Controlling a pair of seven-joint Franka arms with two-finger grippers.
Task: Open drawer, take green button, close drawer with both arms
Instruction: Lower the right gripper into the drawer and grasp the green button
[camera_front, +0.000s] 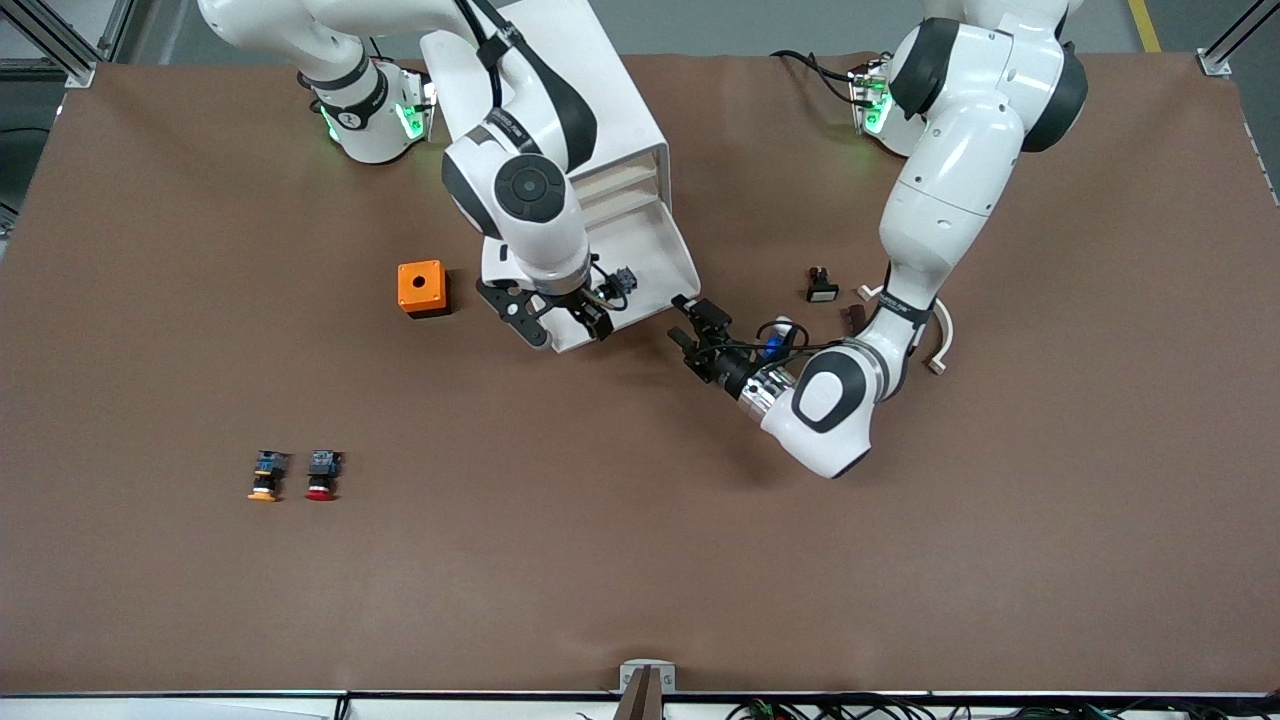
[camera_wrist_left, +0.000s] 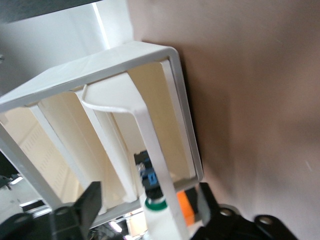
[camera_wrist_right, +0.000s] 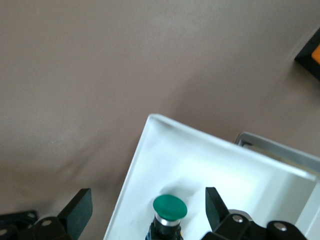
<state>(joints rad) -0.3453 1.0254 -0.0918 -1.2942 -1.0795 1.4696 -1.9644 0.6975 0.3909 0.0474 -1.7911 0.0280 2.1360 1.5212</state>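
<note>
The white cabinet (camera_front: 620, 110) lies on the table with one drawer (camera_front: 655, 245) pulled out toward the front camera. The green-capped button (camera_wrist_right: 170, 207) lies on its side in this drawer, and shows as a dark shape in the front view (camera_front: 622, 280). My right gripper (camera_front: 560, 325) hangs over the drawer's front end, open, with its fingers wide on either side of the button (camera_wrist_right: 147, 212). My left gripper (camera_front: 683, 322) is open, low beside the drawer's corner toward the left arm's end. In the left wrist view the drawer's side wall (camera_wrist_left: 150, 135) and the button (camera_wrist_left: 155, 200) lie between its fingers (camera_wrist_left: 90, 200).
An orange box (camera_front: 422, 288) stands beside the drawer toward the right arm's end. A yellow-capped button (camera_front: 264, 477) and a red-capped button (camera_front: 322, 476) lie nearer the front camera. A small black part (camera_front: 822, 288) and a white curved piece (camera_front: 940, 345) lie by the left arm.
</note>
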